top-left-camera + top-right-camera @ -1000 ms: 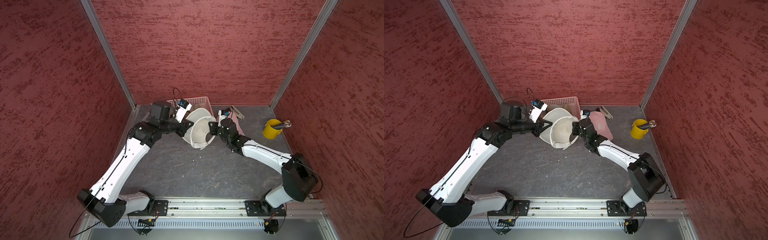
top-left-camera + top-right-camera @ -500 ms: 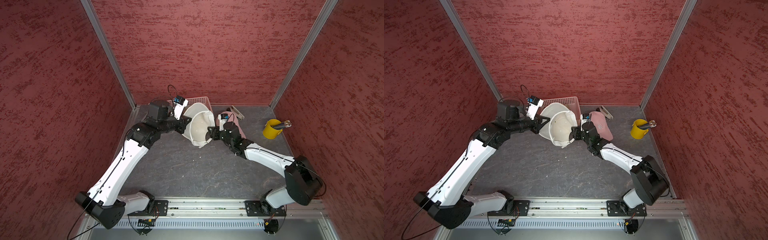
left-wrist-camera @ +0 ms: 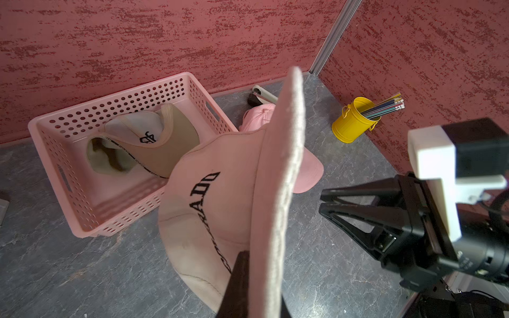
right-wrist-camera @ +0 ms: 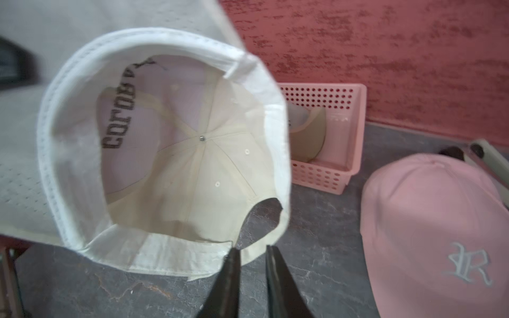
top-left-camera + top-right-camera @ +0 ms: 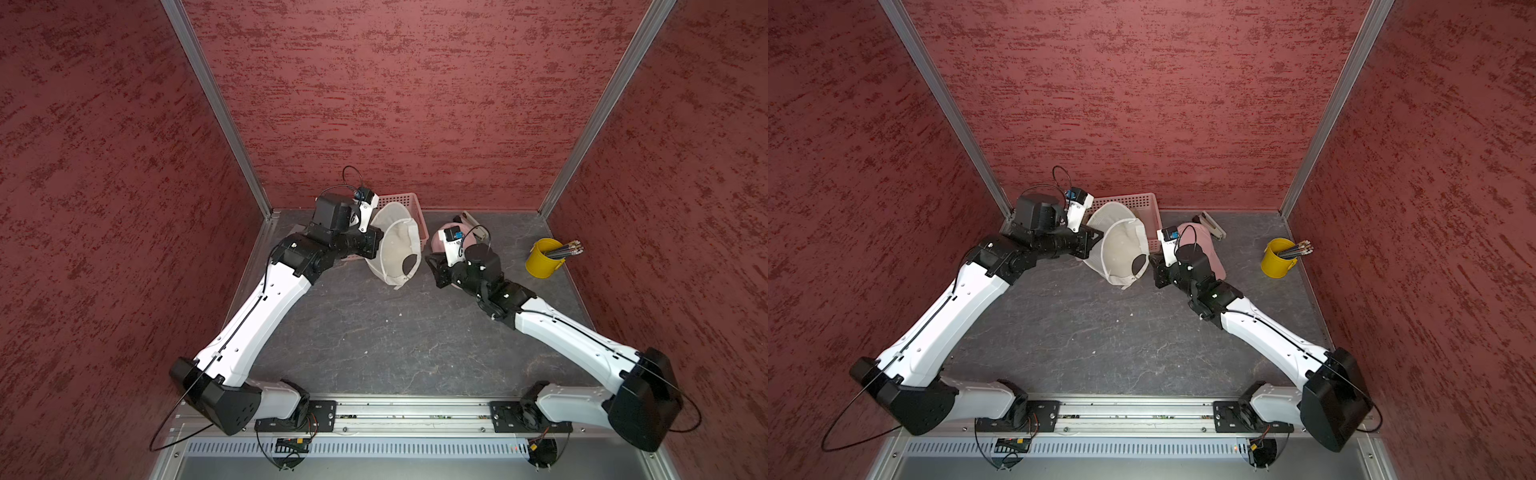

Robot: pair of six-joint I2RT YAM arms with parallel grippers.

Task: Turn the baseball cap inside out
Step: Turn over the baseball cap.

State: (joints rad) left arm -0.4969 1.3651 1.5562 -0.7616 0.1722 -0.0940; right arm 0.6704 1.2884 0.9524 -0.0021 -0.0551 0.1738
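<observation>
Grey stone-look table (image 5: 374, 340) and pink basket (image 3: 110, 93) are pictured, with the cream cap (image 5: 395, 249) held raised beside the basket. Its brim is clamped in the left gripper (image 5: 379, 243) so the hollow crown is faced toward the right gripper (image 4: 251, 250), whose jaws, nearly together and empty, are poised just at the rear strap opening.
</observation>
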